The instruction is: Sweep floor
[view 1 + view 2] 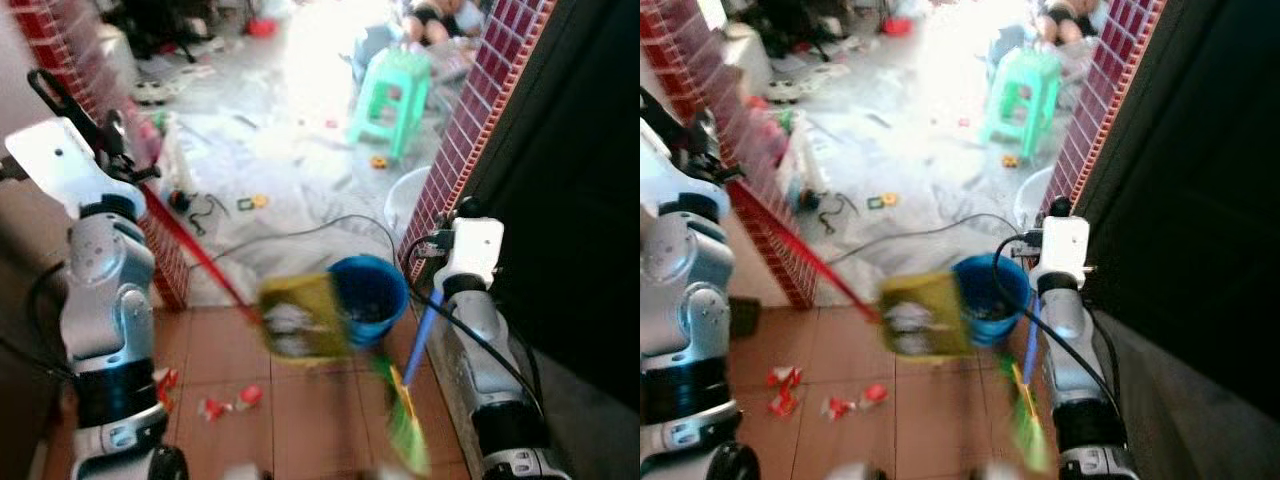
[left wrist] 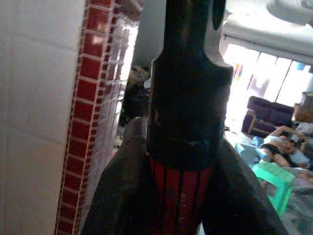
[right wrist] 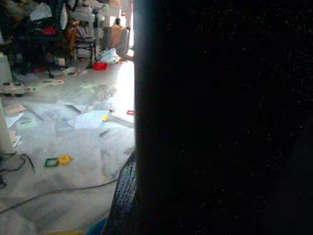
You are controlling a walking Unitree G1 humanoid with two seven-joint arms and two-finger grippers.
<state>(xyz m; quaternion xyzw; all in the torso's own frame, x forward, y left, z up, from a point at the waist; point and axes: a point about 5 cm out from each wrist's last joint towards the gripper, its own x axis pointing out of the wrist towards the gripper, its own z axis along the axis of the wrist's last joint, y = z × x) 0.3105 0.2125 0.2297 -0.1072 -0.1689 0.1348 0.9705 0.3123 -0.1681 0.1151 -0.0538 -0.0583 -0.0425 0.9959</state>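
My left gripper is raised at the left, shut on the long red handle of a yellow dustpan. The dustpan hangs blurred just above the terracotta tiles. In the left wrist view the red handle with its black cap sits between the fingers. My right gripper is by the brick wall, shut on the blue handle of a broom. Its green bristles reach the floor at the lower right. Red and white litter lies on the tiles left of the dustpan.
A blue bucket stands right behind the dustpan. A black cable runs across the pale floor beyond. A green stool, a white basin and scattered small items lie further off. Red brick walls flank the passage. A person lies far back.
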